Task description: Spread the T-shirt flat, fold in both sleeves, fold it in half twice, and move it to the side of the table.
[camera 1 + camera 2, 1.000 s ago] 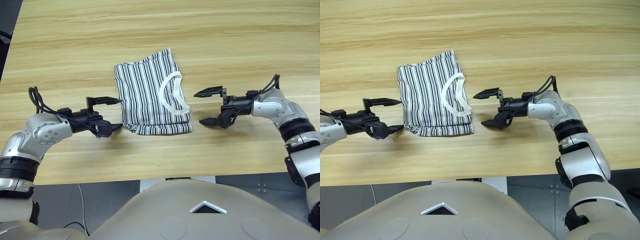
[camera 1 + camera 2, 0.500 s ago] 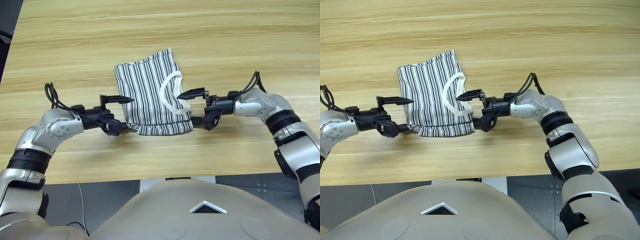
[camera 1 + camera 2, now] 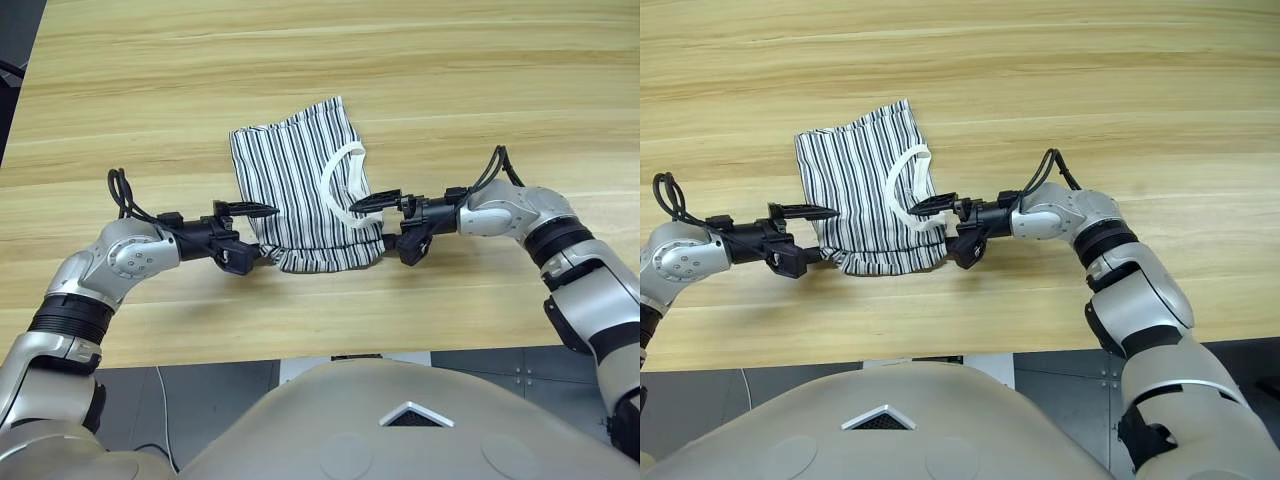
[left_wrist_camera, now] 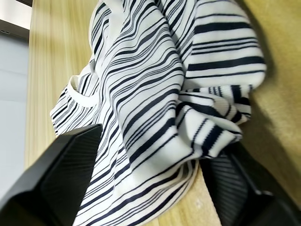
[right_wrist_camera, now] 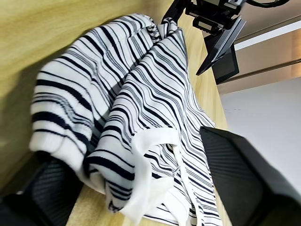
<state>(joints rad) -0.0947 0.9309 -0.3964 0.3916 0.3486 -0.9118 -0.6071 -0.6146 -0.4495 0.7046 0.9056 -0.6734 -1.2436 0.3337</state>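
A black-and-white striped T-shirt [image 3: 295, 190] with a white collar [image 3: 345, 195] lies folded into a small rectangle in the middle of the wooden table [image 3: 480, 90]. My left gripper [image 3: 268, 235] is open at the shirt's near left corner, one finger above the cloth and one at table level. On the opposite side my right gripper [image 3: 368, 224] is open at the near right corner beside the collar. In the left wrist view the bunched stripes [image 4: 155, 94] sit between the two black fingers [image 4: 51, 183]. The right wrist view has the fabric [image 5: 136, 94] between its fingers [image 5: 244, 183].
Bare wood stretches to the left, right and far side of the shirt. The table's front edge [image 3: 330, 350] runs just below both arms. The left gripper [image 5: 214, 28] appears beyond the shirt in the right wrist view.
Both grippers have moved inward from beside the shirt until their open fingers straddle its near corners. The shirt itself has stayed in place.
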